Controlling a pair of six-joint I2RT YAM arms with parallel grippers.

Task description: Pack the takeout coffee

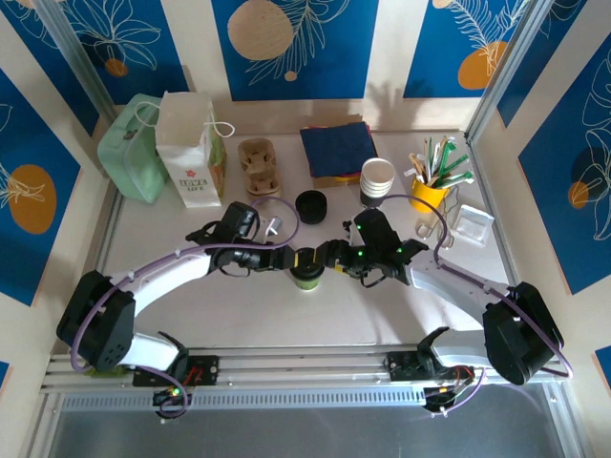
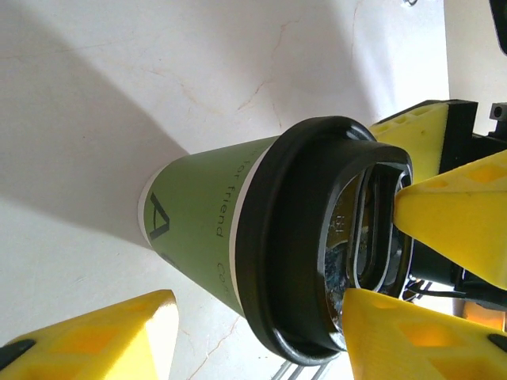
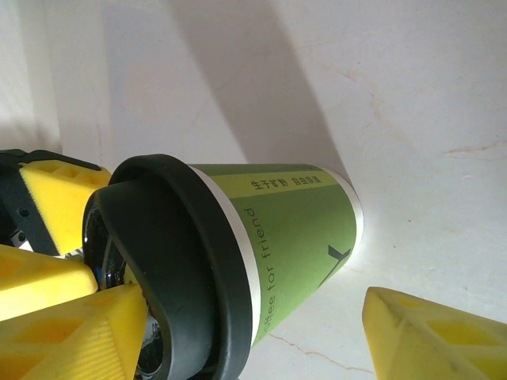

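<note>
Surface: white table (image 1: 239, 315) with faint marble-like veins; a metal rail (image 1: 305, 367) runs along its 6 o'clock edge.
Room: wall panels (image 1: 296, 38) in blue with white leaf outlines and orange discs, cream strips between them.
Back row: from the table centre, a green bag (image 1: 134, 148) and a white paper bag (image 1: 189, 153) at 10 o'clock, a cardboard cup carrier (image 1: 260, 164) at 11, dark blue napkins (image 1: 336, 148) at 12, and a stack of lidless cups (image 1: 377, 179) at 1. A yellow holder of stirrers (image 1: 430, 194) and a clear box (image 1: 472, 224) stand at 2.
Loose lids: a black stack (image 1: 310, 205) just past the grippers, at 12.
Coffee cup (image 1: 307, 278): at the table centre, standing on its base between the two grippers.
Look: green paper wall, white band under a black domed lid (image 2: 293, 237), dark print reading "for friend".
Left gripper (image 1: 286, 260): jaws spread; one yellow finger (image 2: 95, 336) clear of the cup wall, the other against the lid rim.
Right gripper (image 1: 332, 256): likewise spread; its far finger (image 3: 432, 332) off the cup, the near one at the lid.
Hard to see: from above the grippers cover most of the lid; the white bag's print is too small to read; the cup's logo is cut off.
</note>
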